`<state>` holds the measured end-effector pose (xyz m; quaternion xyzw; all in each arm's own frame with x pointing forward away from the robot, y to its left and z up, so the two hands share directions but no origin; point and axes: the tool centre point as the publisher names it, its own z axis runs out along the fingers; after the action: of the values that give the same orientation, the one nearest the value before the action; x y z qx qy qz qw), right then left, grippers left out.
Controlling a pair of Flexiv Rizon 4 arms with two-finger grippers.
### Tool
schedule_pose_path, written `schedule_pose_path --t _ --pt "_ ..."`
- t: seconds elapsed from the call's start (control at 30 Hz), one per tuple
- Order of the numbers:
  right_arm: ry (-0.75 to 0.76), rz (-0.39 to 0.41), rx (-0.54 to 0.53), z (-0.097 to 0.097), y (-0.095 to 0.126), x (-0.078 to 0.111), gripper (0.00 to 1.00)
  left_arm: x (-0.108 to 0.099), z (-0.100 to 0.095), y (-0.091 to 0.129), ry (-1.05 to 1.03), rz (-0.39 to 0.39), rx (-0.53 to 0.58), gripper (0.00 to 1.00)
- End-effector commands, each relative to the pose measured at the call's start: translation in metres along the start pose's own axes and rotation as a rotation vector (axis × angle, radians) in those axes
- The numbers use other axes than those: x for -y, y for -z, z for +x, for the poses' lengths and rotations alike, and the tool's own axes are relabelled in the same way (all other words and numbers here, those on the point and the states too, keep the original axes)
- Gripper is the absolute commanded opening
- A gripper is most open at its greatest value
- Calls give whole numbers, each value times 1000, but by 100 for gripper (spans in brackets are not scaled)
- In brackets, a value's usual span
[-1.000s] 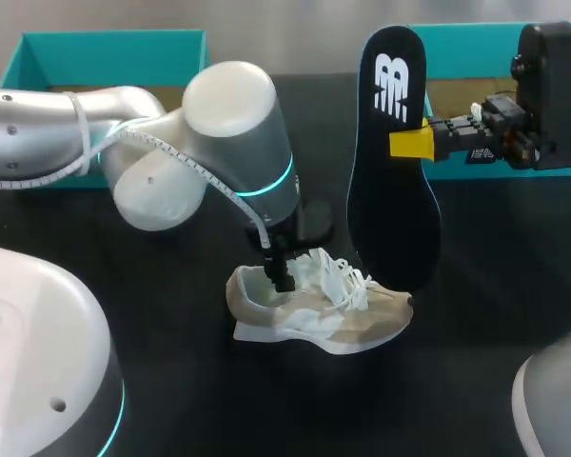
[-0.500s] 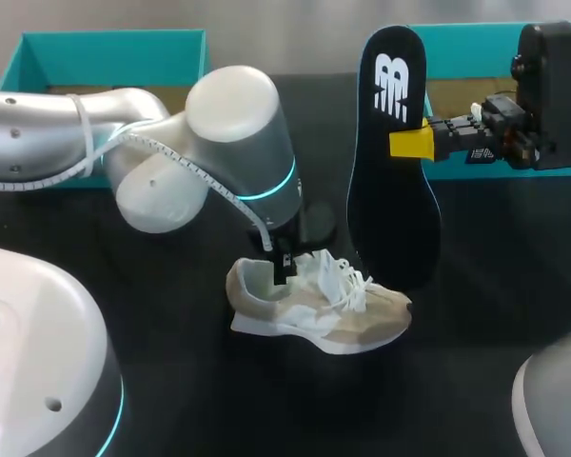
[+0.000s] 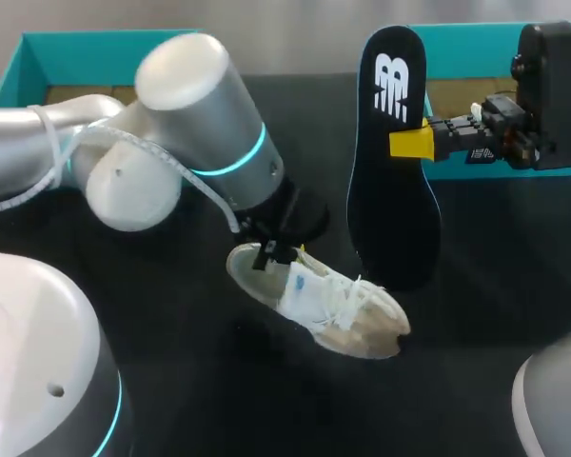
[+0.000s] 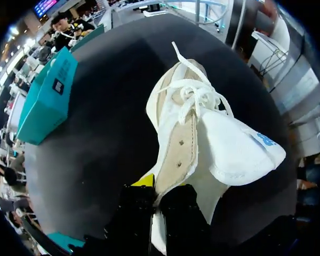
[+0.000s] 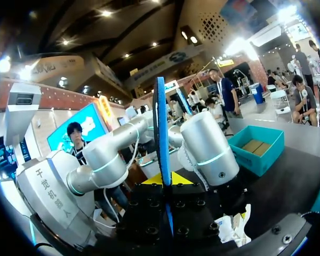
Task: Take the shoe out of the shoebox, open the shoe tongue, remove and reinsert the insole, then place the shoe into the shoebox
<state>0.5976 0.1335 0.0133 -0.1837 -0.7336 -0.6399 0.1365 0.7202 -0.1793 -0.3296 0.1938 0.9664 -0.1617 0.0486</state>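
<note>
A beige and white shoe [image 3: 343, 307] hangs tilted over the middle of the black table, heel end raised and toe down toward the front right. My left gripper [image 3: 278, 253] is shut on the rim of its opening near the heel. In the left wrist view the fingers [image 4: 159, 188] pinch the side wall of the shoe [image 4: 184, 133], and the white tongue [image 4: 237, 154] is folded out to one side. My right gripper [image 3: 409, 143] is shut on a black insole [image 3: 392, 205], held upright behind the shoe. The right wrist view shows that insole [image 5: 161, 122] edge-on between the yellow tips [image 5: 164, 180].
One teal shoebox half [image 3: 38, 52] stands at the back left behind my left arm. Another teal half [image 3: 466, 38] stands at the back right behind my right gripper. The black tabletop [image 3: 219, 400] lies in front of the shoe.
My left gripper closed on the shoe's rim, then drew back to the left and up. The shoe's heel rose and the shoe tipped, toe toward the front right. The right arm and insole stayed still.
</note>
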Motion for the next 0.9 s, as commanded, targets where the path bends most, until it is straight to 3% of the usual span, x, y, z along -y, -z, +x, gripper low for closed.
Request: schedule_pose_path --t 0.03,0.27,0.67,0.9 --pt "-2 8 -4 -4 -4 -5 0 -6 11 39 -377 148 -1 0" --pt "-2 8 -4 -4 -4 -5 0 7 28 55 -729 162 -24 0" --pt "-2 8 -4 -4 -4 -5 0 9 42 50 -1031 -61 -120 0" --pt "-2 8 -4 -4 -4 -5 0 5 49 45 -1120 -116 -176 0"
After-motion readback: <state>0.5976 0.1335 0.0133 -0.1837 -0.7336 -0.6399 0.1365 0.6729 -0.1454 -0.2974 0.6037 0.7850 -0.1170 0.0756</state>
